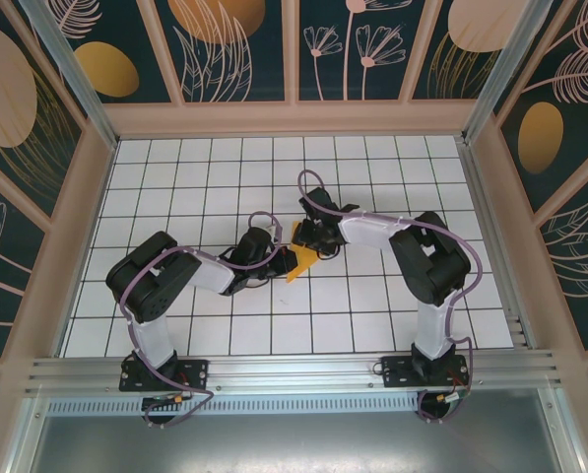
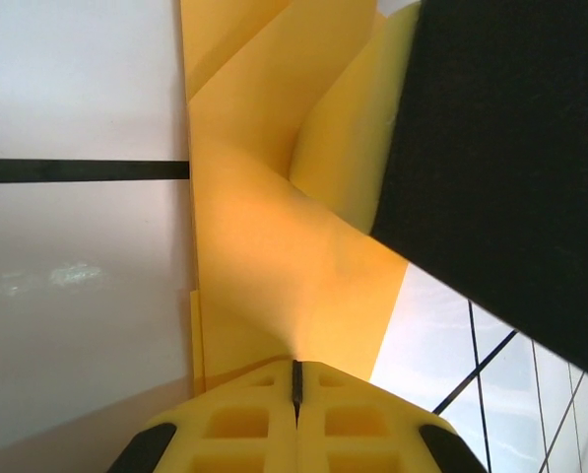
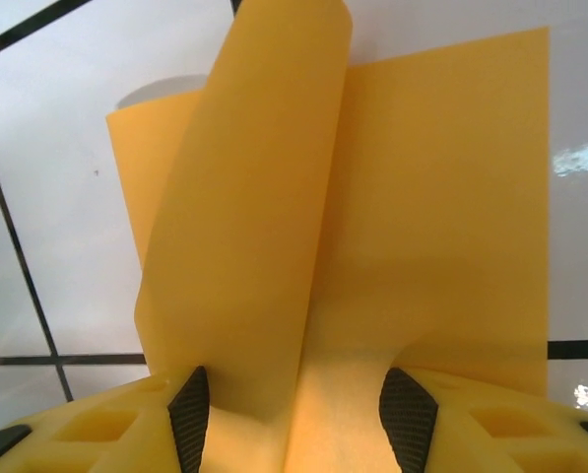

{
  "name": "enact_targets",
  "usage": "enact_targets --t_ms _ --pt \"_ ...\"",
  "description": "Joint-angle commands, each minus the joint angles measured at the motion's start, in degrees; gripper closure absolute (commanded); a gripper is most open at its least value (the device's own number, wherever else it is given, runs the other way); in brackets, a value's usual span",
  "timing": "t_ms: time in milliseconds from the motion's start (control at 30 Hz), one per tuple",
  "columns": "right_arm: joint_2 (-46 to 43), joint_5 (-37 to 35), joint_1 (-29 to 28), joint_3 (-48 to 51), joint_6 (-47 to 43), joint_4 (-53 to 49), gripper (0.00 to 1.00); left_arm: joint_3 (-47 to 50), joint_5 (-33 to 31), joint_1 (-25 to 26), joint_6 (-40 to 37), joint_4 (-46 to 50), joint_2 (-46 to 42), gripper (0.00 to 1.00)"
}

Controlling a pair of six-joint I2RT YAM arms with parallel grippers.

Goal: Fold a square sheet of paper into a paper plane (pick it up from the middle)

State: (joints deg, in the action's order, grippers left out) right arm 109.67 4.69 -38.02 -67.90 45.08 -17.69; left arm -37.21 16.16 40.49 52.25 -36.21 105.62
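The square sheet of paper (image 1: 299,260), orange-yellow and folded into layers with creases, sits between both arms at the middle of the table. I cannot make out a paper plane shape in it. My left gripper (image 2: 295,370) is shut on one edge of the paper (image 2: 274,256), which fans out from the closed seam. In the top view, the left gripper (image 1: 277,256) is left of the sheet and the right gripper (image 1: 313,239) is above it. My right gripper (image 3: 298,409) is open. A curled flap of the paper (image 3: 422,197) lies between its dark pads (image 3: 188,412), which stand well apart.
The table (image 1: 372,296) is white tiles with black grid lines, walled in by a pale wooden frame (image 1: 294,118). The right arm's black body (image 2: 500,158) looms close on the right of the left wrist view. A metal rail (image 1: 294,370) runs along the near edge.
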Motion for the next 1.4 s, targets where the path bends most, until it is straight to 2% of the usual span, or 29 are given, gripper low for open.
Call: enact_targets --t_ms 0,133,200,267,433,567,900,1367 --pt "-0.7 0.8 2.6 -1.0 -4.3 -5.9 0.42 1.3 -1.2 0.1 0.4 5.8 3.3 0.95" --pt "-7.9 5.6 4.5 0.0 -8.3 -1.2 0.38 1.9 -1.1 0.1 0.3 5.8 3.4 0.96" --pt "-10.8 8.7 4.9 1.9 -10.8 2.2 0.43 1.8 -0.9 0.1 0.4 5.7 3.6 0.97" --pt "-12.9 10.6 4.9 4.4 -12.6 5.6 0.5 1.8 -0.6 0.0 0.3 5.5 3.8 0.97" --pt "-10.4 18.5 4.5 6.9 -13.8 9.3 0.8 1.5 -0.3 0.1 0.3 5.7 3.9 0.98" --pt "-8.1 21.2 4.4 9.5 -13.8 12.8 0.89 1.4 -0.4 0.1 0.5 5.9 3.6 0.98" --pt "-3.6 26.7 4.4 11.8 -15.2 16.6 0.93 1.2 -0.1 0.1 0.4 5.9 3.6 0.99" --pt "1.5 21.5 4.9 8.9 -16.9 12.1 0.94 1.6 0.0 0.1 0.1 6.5 3.6 0.99"
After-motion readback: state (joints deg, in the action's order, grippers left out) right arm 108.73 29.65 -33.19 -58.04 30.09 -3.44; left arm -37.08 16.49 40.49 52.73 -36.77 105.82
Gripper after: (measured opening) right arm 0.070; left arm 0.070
